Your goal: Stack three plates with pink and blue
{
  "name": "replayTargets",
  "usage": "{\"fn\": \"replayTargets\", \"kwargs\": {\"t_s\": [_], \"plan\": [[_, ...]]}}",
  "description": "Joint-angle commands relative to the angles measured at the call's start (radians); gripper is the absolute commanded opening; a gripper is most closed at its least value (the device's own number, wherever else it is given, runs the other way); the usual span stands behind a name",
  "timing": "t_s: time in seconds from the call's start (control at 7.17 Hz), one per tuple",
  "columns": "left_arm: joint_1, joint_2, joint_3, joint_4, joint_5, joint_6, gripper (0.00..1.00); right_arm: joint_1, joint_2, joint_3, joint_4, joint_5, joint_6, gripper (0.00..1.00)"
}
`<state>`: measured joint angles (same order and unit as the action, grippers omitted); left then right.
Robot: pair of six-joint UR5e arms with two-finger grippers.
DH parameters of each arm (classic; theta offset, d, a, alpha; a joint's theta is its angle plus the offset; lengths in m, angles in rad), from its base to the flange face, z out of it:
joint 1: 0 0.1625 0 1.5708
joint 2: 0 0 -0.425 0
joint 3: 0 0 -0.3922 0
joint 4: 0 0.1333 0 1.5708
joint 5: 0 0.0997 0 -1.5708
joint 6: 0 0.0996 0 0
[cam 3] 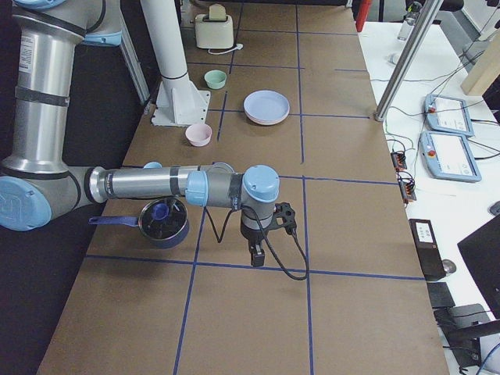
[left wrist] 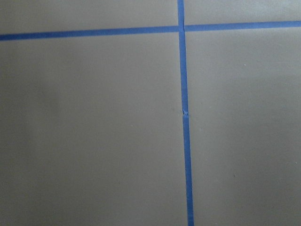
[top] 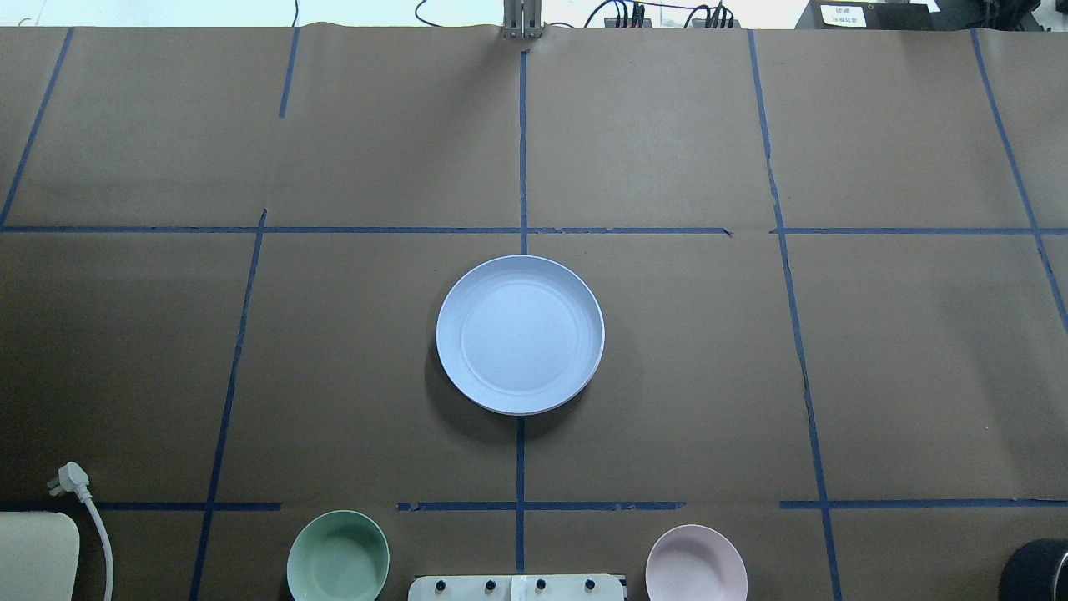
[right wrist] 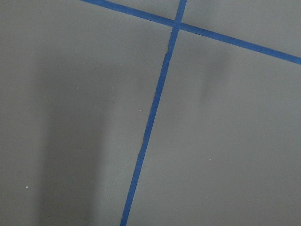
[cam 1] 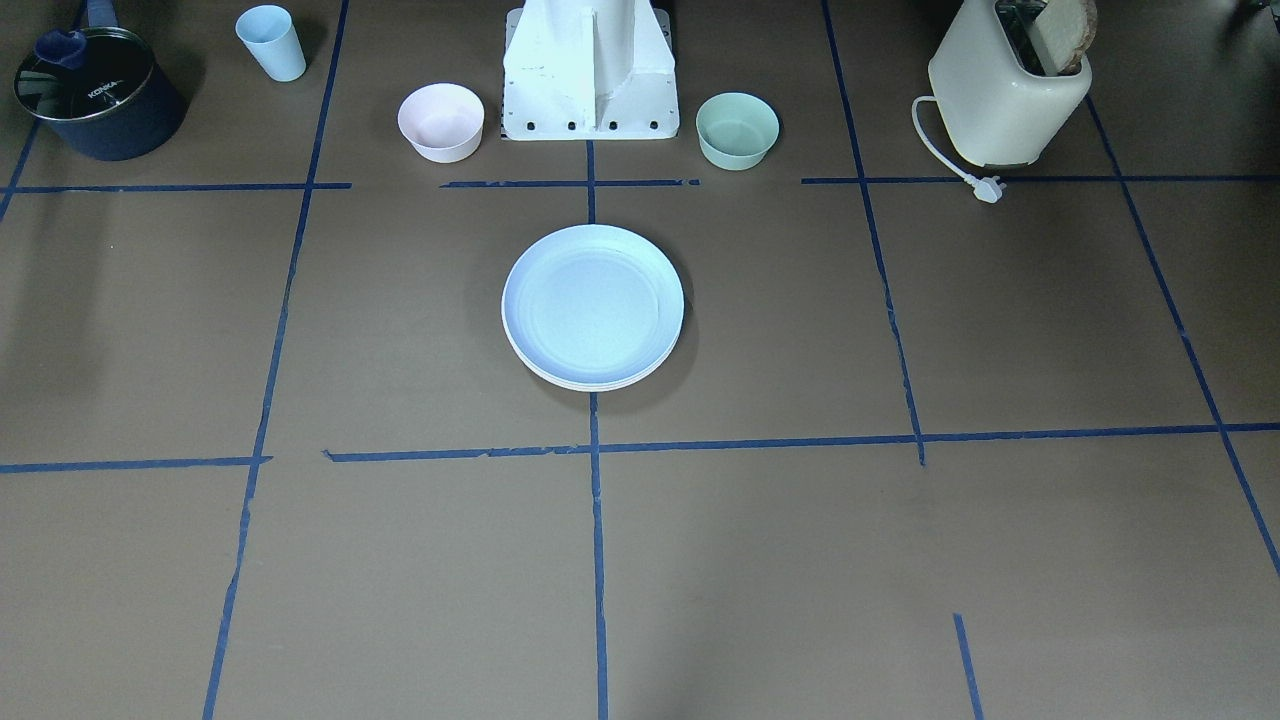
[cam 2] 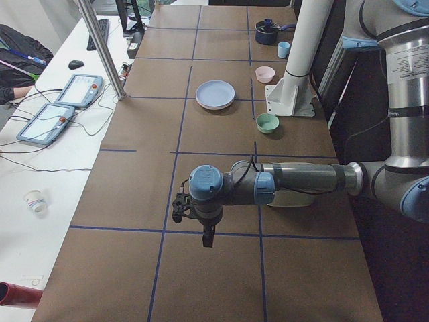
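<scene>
Well, look at the middle of the table (top: 751,376). The stack (top: 520,334) sits there, right on a line of tape (top: 521,467). The blue plate (cam 1: 592,300) is on top and lies flat. In the front view you see pale rims peeking out under it on the near side. I think all 3 plates are in the pile, but the low ones are too hidden for you to be sure of their colours.

The plates are round, so no side is better to grab than another.

Now the big thing: both arms are far from the pile. The left gripper (cam 2: 207,236) hangs over the table's left end. The right gripper (cam 3: 256,255) hangs over the right end. The stack lies between them, well apart from both, so neither arm looks nearer. Each wrist camera shows you only brown paper and tape, with no plate.

You only get the grippers in the 2 side views, so I cannot tell if the jaws are apart or closed. No plate hangs from either one.

My guess is that the stacking is done. If you want 1 more move, either arm has a long way to go in toward the middle.
</scene>
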<state>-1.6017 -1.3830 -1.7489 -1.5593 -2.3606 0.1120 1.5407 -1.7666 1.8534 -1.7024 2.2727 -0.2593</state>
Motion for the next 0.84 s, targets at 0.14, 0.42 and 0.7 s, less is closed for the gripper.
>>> {"fn": "replayTargets", "kwargs": {"t_s": [0.14, 0.42, 0.7], "plan": [[0.002, 0.022, 0.002, -0.024, 0.012, 0.003, 1.00, -0.001, 0.001, -0.003, 0.007, 0.022, 0.000, 1.00], [0.003, 0.035, 0.002, -0.022, 0.011, 0.005, 1.00, -0.001, 0.001, -0.003, 0.007, 0.036, 0.000, 1.00], [0.002, 0.035, 0.002, -0.025, 0.009, 0.005, 1.00, -0.001, 0.001, -0.003, 0.009, 0.038, 0.000, 1.00]]}}
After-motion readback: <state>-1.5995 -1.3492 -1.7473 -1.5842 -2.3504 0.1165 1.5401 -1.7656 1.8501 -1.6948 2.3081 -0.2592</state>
